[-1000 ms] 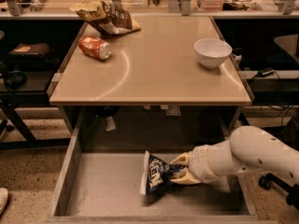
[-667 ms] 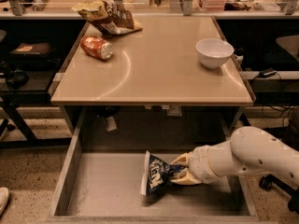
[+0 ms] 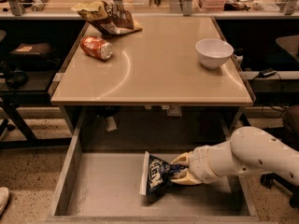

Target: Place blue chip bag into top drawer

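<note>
The blue chip bag (image 3: 156, 175) is a small dark-blue foil bag with white lettering. It stands on edge inside the top drawer (image 3: 103, 190), right of the drawer's middle, its lower end touching the smooth grey bottom. My gripper (image 3: 180, 170) reaches in from the right on a white arm. Its tan fingers (image 3: 181, 159) are opening around the bag's right end. The drawer is pulled wide open under the tan tabletop.
On the tan tabletop (image 3: 159, 69) lie a yellow-brown chip bag (image 3: 106, 17) at the back left, a red can (image 3: 96, 48) on its side, and a white bowl (image 3: 214, 52) at the right. Dark shelving flanks the table. The drawer's left wall (image 3: 67, 164) is low.
The view has shifted slightly. The arm and the blue bag hold about the same place in the drawer.
</note>
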Robot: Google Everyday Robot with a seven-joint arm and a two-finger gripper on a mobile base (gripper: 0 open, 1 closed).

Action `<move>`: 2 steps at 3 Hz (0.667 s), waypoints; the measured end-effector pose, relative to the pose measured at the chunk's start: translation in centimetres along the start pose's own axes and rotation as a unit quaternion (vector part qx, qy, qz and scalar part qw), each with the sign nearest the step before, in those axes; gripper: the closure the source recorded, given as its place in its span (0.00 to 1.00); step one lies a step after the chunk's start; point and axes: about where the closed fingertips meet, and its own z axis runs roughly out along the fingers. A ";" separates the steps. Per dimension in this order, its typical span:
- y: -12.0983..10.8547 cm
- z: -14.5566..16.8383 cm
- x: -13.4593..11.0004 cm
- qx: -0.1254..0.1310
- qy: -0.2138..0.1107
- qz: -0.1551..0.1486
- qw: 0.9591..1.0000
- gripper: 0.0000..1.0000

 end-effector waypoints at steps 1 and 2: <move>0.0 0.0 0.0 0.000 0.000 0.000 1.000 0.11; 0.0 0.0 0.0 0.000 0.000 0.000 1.000 0.00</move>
